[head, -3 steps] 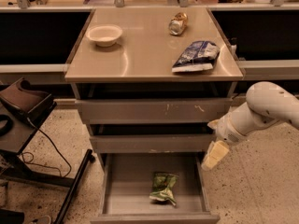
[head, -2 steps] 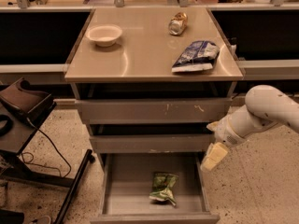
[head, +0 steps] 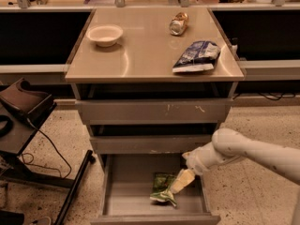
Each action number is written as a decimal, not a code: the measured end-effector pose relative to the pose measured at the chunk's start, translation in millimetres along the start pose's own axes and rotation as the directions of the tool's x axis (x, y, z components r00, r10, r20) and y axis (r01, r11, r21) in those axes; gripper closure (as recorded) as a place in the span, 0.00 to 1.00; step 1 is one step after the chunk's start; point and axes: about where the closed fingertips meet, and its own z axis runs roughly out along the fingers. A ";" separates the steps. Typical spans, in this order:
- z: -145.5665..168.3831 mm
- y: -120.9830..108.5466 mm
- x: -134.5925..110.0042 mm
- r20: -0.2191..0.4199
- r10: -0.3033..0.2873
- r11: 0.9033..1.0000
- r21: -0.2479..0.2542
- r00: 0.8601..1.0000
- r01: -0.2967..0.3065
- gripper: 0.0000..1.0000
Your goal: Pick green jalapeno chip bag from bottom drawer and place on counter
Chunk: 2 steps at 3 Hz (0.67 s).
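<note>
The green jalapeno chip bag (head: 161, 185) lies crinkled in the right half of the open bottom drawer (head: 115, 193). My gripper (head: 181, 182) reaches down into that drawer from the right on a white arm. It sits at the bag's right edge, overlapping it. It is not holding the bag. The tan counter (head: 145, 60) tops the grey cabinet above.
On the counter are a white bowl (head: 105, 34) at back left, a can (head: 178, 23) on its side at the back, and a blue-and-white chip bag (head: 197, 56) at the right. Two upper drawers (head: 154, 111) stand slightly open. A dark side table (head: 18, 121) stands left.
My gripper has moved left and down from beside the cabinet into the bottom drawer, onto the green bag's right edge. The bag's lower end looks unmoved.
</note>
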 end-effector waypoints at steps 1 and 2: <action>61.5 -22.5 15.1 0.049 0.075 0.995 0.055 0.996 -0.078 0.00; 93.0 -48.6 33.7 0.041 0.151 0.975 0.158 0.988 -0.156 0.00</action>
